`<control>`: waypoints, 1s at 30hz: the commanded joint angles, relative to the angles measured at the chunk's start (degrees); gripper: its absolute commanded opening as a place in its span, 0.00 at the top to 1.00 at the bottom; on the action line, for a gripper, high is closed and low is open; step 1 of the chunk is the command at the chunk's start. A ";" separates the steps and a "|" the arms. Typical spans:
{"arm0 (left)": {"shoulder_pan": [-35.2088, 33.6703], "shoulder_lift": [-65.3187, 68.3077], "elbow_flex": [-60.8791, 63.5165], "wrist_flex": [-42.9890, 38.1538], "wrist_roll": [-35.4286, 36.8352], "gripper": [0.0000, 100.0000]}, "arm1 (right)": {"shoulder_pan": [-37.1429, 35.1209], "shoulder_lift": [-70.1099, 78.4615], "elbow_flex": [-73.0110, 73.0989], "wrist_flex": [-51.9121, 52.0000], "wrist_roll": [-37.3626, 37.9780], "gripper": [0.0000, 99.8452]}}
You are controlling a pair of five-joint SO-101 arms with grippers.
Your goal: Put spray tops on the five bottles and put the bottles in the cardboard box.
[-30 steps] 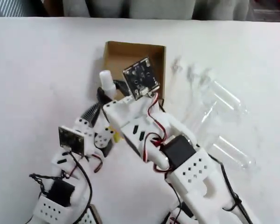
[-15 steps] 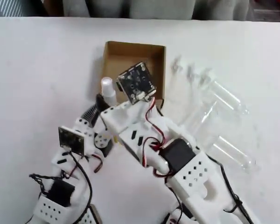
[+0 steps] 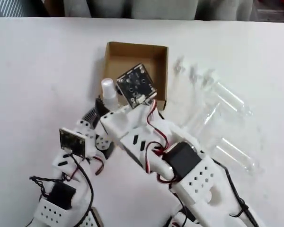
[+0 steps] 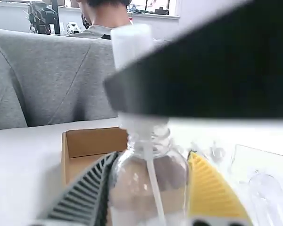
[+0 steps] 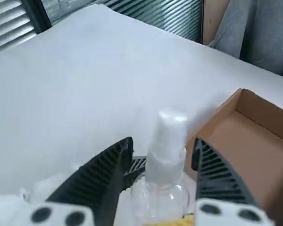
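Clear bottle (image 4: 148, 181) pinched upright in left gripper (image 4: 148, 202); right gripper (image 5: 163, 146) spread either side of spray top (image 5: 167, 132). I'd close squarely, then twist without tilting.

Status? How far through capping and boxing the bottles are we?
Done: nothing lies in the visible part of the cardboard box. In hand: the left gripper clamps one bottle upright, a spray top sits on its neck, and the right gripper is open around it; tightness cannot be told. Left: boxing it, then the uncapped bottles lying on the table.
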 commanded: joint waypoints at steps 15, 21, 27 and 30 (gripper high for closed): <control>0.13 -1.45 -0.26 -0.09 0.70 0.98 | 3.03 14.99 -34.73 11.47 0.62 0.96; 0.04 -1.45 -0.26 -0.18 0.70 0.98 | 6.73 28.26 -44.22 15.60 0.53 0.99; 0.04 -1.45 -0.26 -0.18 0.70 0.98 | 7.08 31.52 -47.30 25.80 0.26 0.99; 0.04 -1.45 -0.26 -0.18 0.70 0.98 | 7.08 31.52 -48.09 29.49 0.18 0.99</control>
